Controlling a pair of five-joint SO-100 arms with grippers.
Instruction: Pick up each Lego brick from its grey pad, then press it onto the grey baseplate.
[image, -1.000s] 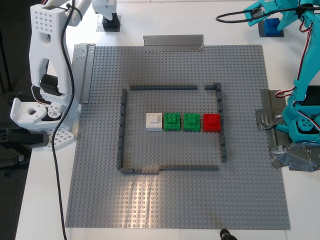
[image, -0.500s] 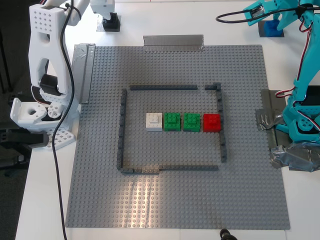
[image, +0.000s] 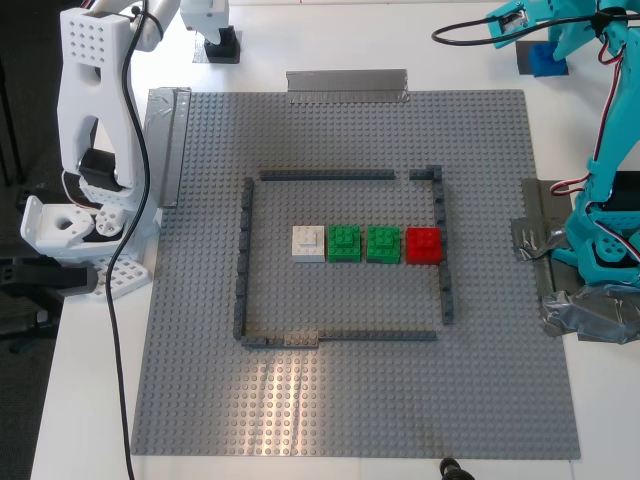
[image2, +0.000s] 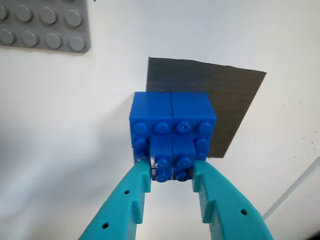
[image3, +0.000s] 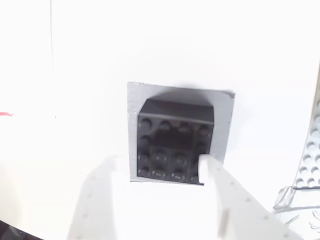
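The bright blue brick (image2: 172, 122) stands on its dark grey pad (image2: 230, 105), which shows behind it. My first gripper (image2: 171, 177), teal, is shut on the raised studded centre of the blue brick. In the exterior view the blue brick (image: 547, 60) is at the far right corner, partly hidden by the teal arm. The black brick (image3: 175, 145) sits on its grey pad (image3: 222, 125). My second gripper (image3: 157, 167), white, is open with a finger on each side of it. The black brick (image: 222, 45) shows at the exterior view's upper left. The grey baseplate (image: 340, 400) fills the middle.
Inside the baseplate's dark grey outline (image: 243, 260) stand a white brick (image: 308, 243), two green bricks (image: 363, 243) and a red brick (image: 423, 245) in a row. Silver tape strips (image: 347, 83) hold the plate's edges. The white arm's base (image: 90, 200) and the teal arm's base (image: 605, 240) flank the plate.
The teal gripper has shifted slightly over the blue brick, hiding more of it. The white gripper has edged a little towards the exterior view's left. The bricks on the baseplate have not moved.
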